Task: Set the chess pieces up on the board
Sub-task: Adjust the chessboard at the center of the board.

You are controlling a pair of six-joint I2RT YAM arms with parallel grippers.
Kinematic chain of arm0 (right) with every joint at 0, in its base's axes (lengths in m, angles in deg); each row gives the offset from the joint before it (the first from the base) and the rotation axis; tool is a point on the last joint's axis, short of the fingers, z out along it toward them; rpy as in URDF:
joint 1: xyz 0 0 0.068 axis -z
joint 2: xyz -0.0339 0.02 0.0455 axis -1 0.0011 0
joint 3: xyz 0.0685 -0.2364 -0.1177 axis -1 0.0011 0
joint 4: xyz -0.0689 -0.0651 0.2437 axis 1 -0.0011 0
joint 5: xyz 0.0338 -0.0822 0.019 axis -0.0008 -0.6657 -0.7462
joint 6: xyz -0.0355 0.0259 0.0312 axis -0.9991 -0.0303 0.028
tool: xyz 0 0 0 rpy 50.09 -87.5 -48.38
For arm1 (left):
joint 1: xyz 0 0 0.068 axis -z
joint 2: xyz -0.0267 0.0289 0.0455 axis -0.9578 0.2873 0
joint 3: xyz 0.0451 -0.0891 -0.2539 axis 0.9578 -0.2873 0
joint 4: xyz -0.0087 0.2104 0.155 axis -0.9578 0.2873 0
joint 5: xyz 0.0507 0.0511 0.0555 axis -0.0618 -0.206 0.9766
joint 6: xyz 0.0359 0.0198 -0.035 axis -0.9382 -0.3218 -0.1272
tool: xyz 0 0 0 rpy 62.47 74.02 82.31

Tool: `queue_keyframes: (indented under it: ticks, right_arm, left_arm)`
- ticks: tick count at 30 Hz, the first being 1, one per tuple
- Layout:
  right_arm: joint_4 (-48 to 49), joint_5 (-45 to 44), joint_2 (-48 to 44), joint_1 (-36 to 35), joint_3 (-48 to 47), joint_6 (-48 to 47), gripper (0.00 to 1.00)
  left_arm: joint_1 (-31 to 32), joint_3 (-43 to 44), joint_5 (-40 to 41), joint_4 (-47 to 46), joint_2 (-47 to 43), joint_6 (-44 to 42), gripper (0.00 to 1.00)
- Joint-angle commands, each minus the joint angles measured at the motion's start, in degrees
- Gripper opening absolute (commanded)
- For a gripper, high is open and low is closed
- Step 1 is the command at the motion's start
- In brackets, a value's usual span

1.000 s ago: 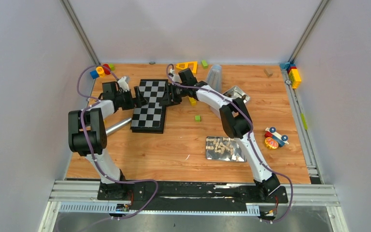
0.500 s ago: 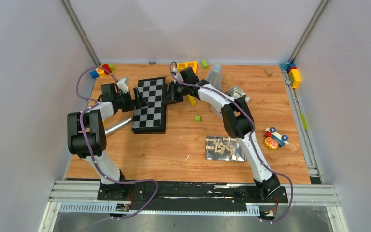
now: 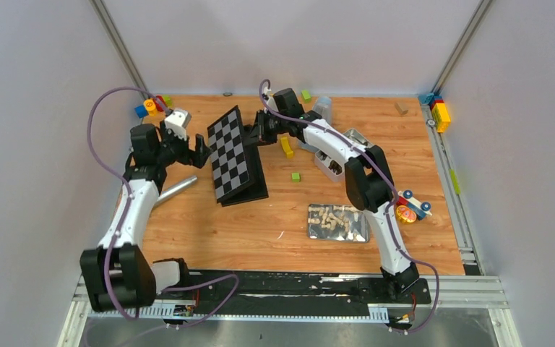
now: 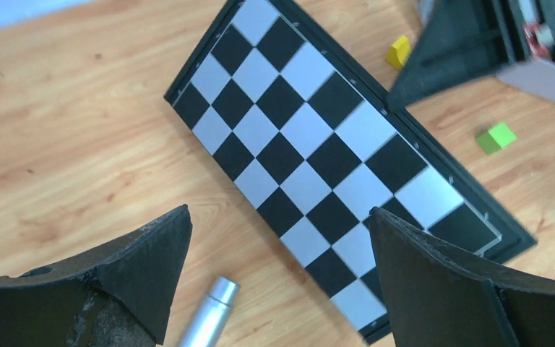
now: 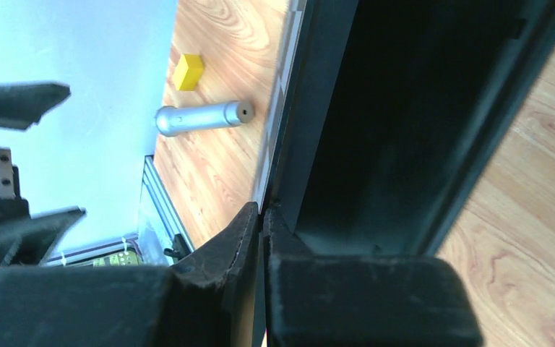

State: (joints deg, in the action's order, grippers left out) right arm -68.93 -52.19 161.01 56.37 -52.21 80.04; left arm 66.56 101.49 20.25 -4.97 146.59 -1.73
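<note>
1. Black-and-white board (image 3: pixel 233 155) sits at the far middle of the wooden counter (image 3: pixel 260 224), its checkered half tilted up.
2. Right end effector (image 3: pixel 259 135) is clamped on the board's far right edge.
3. Left end effector (image 3: pixel 201 153) hovers just left of it, spread wide, holding nothing.
4. Chess pieces (image 3: pixel 334 219) lie heaped in a metal tray (image 3: pixel 336 238), near right.

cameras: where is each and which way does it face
top external: above and behind the robot, facing down at the table; left arm and right arm show.
left wrist: on the left arm, facing down at the board; open left gripper frames it.
right wrist: on the right arm, facing along the board's edge; right gripper clamps it.
All share the board; both wrists, the silver tube.
</note>
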Motion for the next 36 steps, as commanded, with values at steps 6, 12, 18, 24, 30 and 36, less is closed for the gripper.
queue_keyframes:
  ticks: [6, 12, 18, 24, 30, 36]
  right_arm:
    - [2.52, 1.07, -5.89, -0.65, -0.65, 1.26, 0.00]
    - [2.72, 1.75, -6.71, -3.12, 0.63, -1.34, 0.00]
    - [3.35, 2.26, -7.94, -5.25, 1.92, -3.19, 0.00]
    - [3.69, 2.05, -9.02, -6.48, 2.23, -4.47, 0.00]
    - [3.60, 2.12, -8.95, -7.73, 1.34, -4.97, 0.00]
    - [3.61, 2.48, -8.21, -9.52, 0.14, -5.17, 0.00]
  left_arm:
    - [16.51, -10.67, 12.85, 5.62, -16.56, -20.89, 1.00]
    - [19.49, -11.52, 18.08, 0.40, -14.92, -16.74, 1.00]
    - [18.89, -8.52, 18.13, 1.32, -13.77, -11.14, 1.00]
    - [10.34, -4.34, 12.46, 1.86, -10.24, 1.72, 1.00]
    - [2.71, 1.28, 8.88, 2.60, -3.18, 13.74, 1.00]
    - [2.10, 6.23, 6.40, 7.00, 3.53, 21.65, 1.00]
